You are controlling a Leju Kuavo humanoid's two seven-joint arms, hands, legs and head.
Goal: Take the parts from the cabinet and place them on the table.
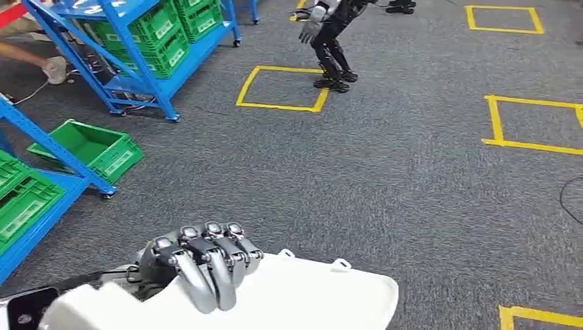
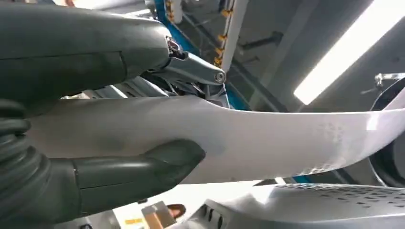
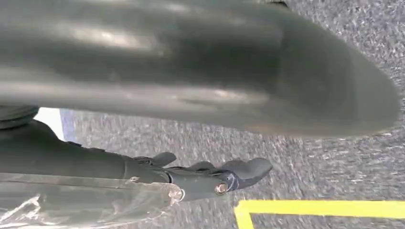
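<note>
A large white moulded part (image 1: 302, 297) lies across the bottom of the head view. My left hand (image 1: 206, 265) grips it, with the fingers curled over its far edge. In the left wrist view the same white part (image 2: 267, 138) runs between the thick grey thumb (image 2: 143, 171) and the fingers (image 2: 191, 67). My right hand (image 3: 215, 176) hangs above the grey carpet with its dark fingers stretched out and the thumb (image 3: 191, 67) apart; nothing sits between them. A strip of clear plastic (image 3: 71, 200) shows beside that hand.
Blue racks (image 1: 148, 75) with green crates (image 1: 165, 31) stand at the left, and another rack (image 1: 41, 199) is close by. A green crate (image 1: 89, 148) sits on the floor. Another humanoid robot (image 1: 330, 41) stands ahead. Yellow taped squares (image 1: 282, 88) mark the carpet. A person's leg shows at the far left.
</note>
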